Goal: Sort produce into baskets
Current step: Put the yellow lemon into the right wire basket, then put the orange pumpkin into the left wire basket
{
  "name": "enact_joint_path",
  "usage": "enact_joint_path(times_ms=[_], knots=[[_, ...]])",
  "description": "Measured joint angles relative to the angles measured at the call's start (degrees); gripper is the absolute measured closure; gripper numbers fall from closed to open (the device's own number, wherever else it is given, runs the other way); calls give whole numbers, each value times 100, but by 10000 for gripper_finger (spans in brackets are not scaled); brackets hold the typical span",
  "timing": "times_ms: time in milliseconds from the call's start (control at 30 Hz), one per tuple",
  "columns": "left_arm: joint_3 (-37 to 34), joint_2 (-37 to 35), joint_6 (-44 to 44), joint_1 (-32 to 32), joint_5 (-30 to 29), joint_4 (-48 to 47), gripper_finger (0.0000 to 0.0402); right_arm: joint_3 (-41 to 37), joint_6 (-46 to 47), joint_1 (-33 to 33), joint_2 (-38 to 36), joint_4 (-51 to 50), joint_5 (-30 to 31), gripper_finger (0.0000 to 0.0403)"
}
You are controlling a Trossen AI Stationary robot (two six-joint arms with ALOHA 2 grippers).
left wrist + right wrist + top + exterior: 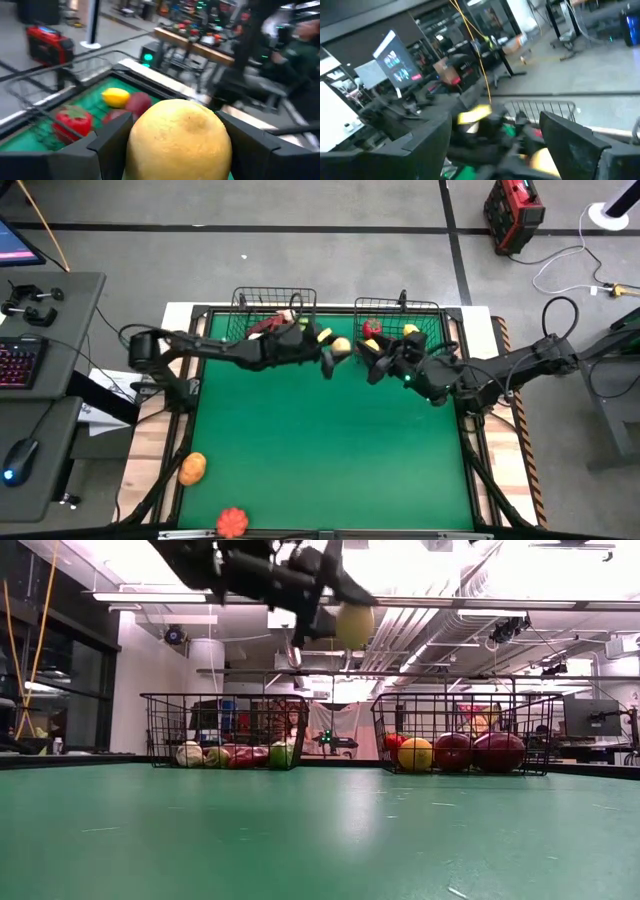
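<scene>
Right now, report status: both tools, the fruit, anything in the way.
Left tool shut on yellow fruit, high between the baskets. Right tool open, empty, at right basket. Two pieces left at near edge. Nothing blocking.

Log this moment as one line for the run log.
left gripper: holds yellow fruit raised between the baskets | right gripper: fingers open, empty, by right basket | orange pieces near table's front-left

You look straight down overhead, and level across the green mat [330, 450] toward twelve o'clock. Your wrist cameras sit close. All views share the baskets [225, 730].
</scene>
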Motion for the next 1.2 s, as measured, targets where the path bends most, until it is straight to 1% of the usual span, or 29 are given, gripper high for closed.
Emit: enact_joint_path(times_ms=[100, 167, 267, 400, 500, 633, 733, 933, 1033, 1200], knots=[[448, 395, -125, 294, -2, -145, 142, 0, -593, 0, -7, 446, 0, 107], [953, 692, -271, 472, 224, -467, 142, 0, -930, -8, -53, 574, 0, 107], [1863, 1207, -234, 643, 390, -1124, 142, 0, -1297, -68, -200, 574, -10, 107], [3030, 1889, 104, 718, 313, -1681, 142, 0, -1703, -116, -436, 557, -7, 107], [3521, 2182, 110, 769, 314, -1994, 142, 0, -2066, -116, -625, 511, -8, 107], [3696, 2408, 201, 815, 304, -1967, 142, 0, -2317, -114, -856, 371, -132, 107], [3698, 2491, 199, 862, 292, -1938, 142, 0, -2334, -113, -1015, 122, -308, 107], [3700, 2625, 4, 914, 289, -1930, 139, 0, -2335, -114, -1239, -384, -406, 107], [3700, 2627, 119, 912, 329, -1902, 118, 0, -2335, -114, -1285, -511, -406, 107], [3700, 2627, 414, 882, 337, -1850, 55, 0, -2339, -114, -1292, -547, -439, 107]])
